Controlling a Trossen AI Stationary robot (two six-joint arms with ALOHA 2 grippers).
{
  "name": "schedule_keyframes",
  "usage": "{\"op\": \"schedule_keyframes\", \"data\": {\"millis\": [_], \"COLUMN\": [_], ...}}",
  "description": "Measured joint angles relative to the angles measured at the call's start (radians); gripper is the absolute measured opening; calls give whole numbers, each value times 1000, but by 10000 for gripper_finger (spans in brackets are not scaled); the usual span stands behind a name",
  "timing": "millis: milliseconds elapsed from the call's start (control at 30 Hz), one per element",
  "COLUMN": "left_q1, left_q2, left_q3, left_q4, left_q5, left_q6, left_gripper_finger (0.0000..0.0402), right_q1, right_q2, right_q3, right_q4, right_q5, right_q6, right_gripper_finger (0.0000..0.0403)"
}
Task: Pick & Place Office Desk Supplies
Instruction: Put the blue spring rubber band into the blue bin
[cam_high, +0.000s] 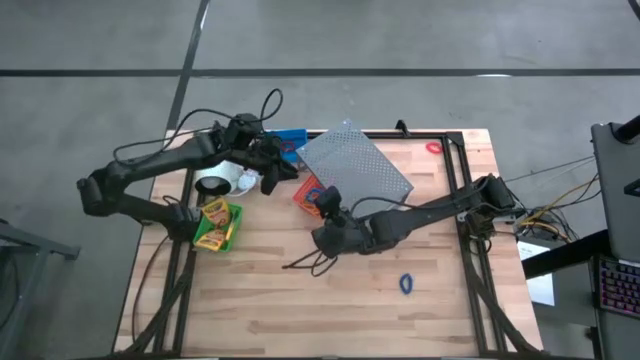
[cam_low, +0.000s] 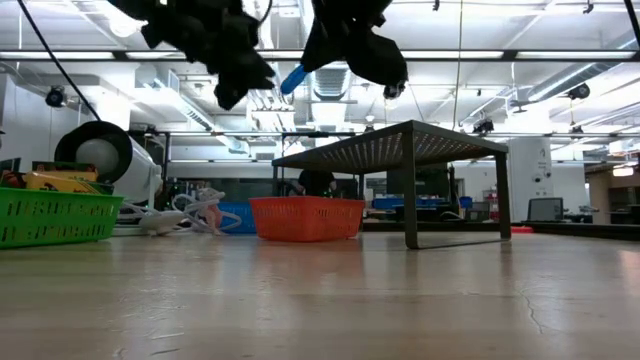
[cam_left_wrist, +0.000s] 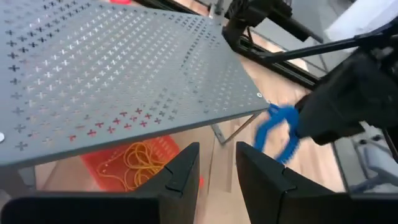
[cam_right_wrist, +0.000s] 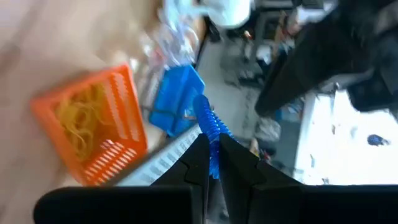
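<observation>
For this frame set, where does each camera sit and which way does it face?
High: overhead, straight down on the table; both arms show.
Low: table height, looking level across; both arms hang in from above.
Left wrist: past the left gripper at the grey rack.
Right wrist: past the right gripper, shut on a blue ring band.
Shared: all four show the orange bin.

The grey rack (cam_high: 355, 165) hides part of the red-orange bin (cam_high: 307, 192) from above, and the left arm covers much of the blue bin (cam_high: 290, 139). In the low view both arms are cut off by the top edge. The blue ring band (cam_left_wrist: 280, 129) shows blurred in the left wrist view.
</observation>
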Motion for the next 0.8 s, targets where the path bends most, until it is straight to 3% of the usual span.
{"op": "schedule_keyframes", "data": {"millis": [100, 300, 800], "left_q1": [32, 48, 50], "left_q2": [41, 121, 162], "left_q3": [2, 1, 2], "left_q4": [31, 88, 142], "left_q5": [99, 355, 364], "left_q6": [0, 0, 3], "left_gripper_finger": [111, 111, 111], "right_q1": [1, 0, 3], "right_q2": [0, -2, -2], "right_q3": [0, 0, 0], "right_q4": [16, 56, 87], "right_q5": [-84, -72, -85], "right_q6": [-14, -47, -87], "right_gripper_finger": [22, 22, 22]}}
